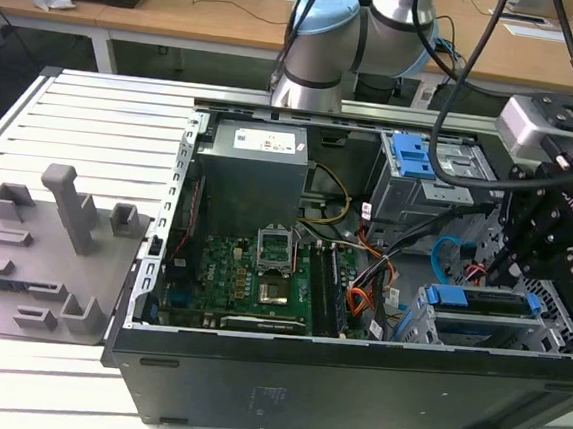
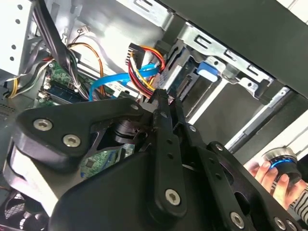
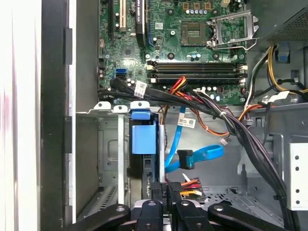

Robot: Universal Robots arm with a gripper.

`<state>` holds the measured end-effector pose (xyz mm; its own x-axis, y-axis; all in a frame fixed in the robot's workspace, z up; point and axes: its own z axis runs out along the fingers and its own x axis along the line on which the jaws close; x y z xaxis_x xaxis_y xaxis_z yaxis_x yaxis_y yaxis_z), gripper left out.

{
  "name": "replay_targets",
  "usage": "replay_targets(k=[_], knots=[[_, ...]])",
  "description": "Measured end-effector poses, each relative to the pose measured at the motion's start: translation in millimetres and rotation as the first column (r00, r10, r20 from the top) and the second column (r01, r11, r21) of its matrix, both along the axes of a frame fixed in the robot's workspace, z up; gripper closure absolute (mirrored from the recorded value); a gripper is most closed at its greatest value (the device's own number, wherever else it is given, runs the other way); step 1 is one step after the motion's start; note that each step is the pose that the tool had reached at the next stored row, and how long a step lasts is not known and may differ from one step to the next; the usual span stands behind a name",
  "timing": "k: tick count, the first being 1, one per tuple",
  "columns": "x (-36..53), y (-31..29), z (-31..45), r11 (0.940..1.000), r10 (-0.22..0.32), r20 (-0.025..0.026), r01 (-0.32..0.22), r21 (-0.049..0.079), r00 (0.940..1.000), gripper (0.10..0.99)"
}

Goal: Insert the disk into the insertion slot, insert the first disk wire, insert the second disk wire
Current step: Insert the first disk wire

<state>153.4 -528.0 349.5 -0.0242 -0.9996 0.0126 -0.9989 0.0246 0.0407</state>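
Robotics lab. Open PC case on slatted aluminium table; grey moulded fixtures well apart from the gripper; wooden desks beyond it.

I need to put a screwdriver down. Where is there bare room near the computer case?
The slatted table is bare between the grey fixture and its far edge, on the exterior view's left of the case. Inside, cables crowd the end effector.

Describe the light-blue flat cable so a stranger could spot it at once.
Look inside the open black computer case, at the grey bay beside the green motherboard. There lies the second disk wire: a flat, light-blue ribbon carrying a small dark connector, unlike the round red, yellow and black wires nearby.
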Motion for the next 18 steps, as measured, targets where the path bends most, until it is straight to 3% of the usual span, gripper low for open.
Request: replay_targets(k=[6, 18], knots=[[0.0, -9.0, 0.0, 1.0000, 0.000, 0.0000, 0.000, 0.000, 1.0000, 0.918], [6.5, -7.6, -5.3, 0.9999, 0.000, -0.0002, 0.000, 0.011, 1.0000, 0.918]])
